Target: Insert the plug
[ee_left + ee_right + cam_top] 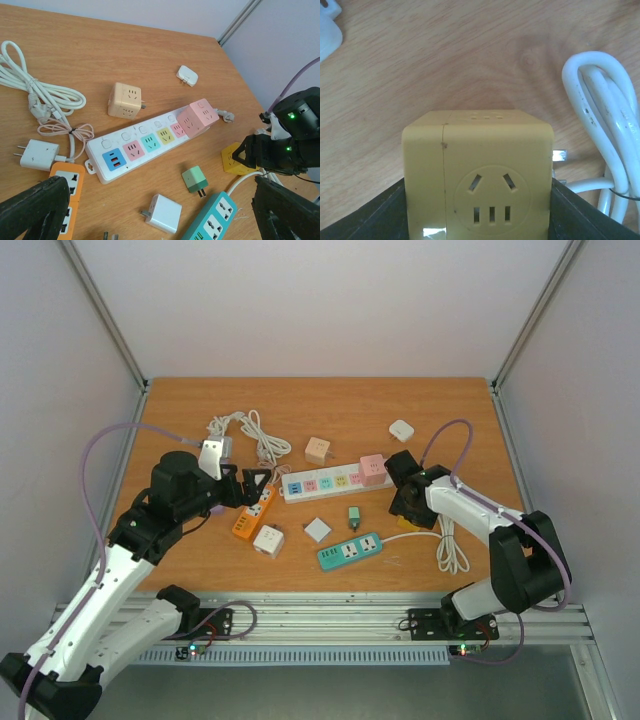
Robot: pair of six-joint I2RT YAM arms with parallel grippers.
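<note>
I found the right gripper [408, 505] pressed against both sides of the yellow cube adapter [477, 175], pinching it between its fingers [365, 215]. The cube's socket face was turned toward the wrist camera. This cube sat just off the right end of the white power strip [325, 483], on the side nearer the arm bases, and clear of the strip. I could not tell whether it touched the table [330, 405]. A pink cube [373, 469] was seated at that same right end of the strip. The left gripper [258, 485] stood spread wide with nothing between its fingers [30, 210]. It hung just off the strip's left end, above the far tip of the orange strip [254, 512]. A beige cube [318, 450] lay just behind the power strip. A small green plug [353, 514] and a teal strip [350, 551] lay in front of it. A coiled white cable [250, 430] lay behind the strip's left end.
</note>
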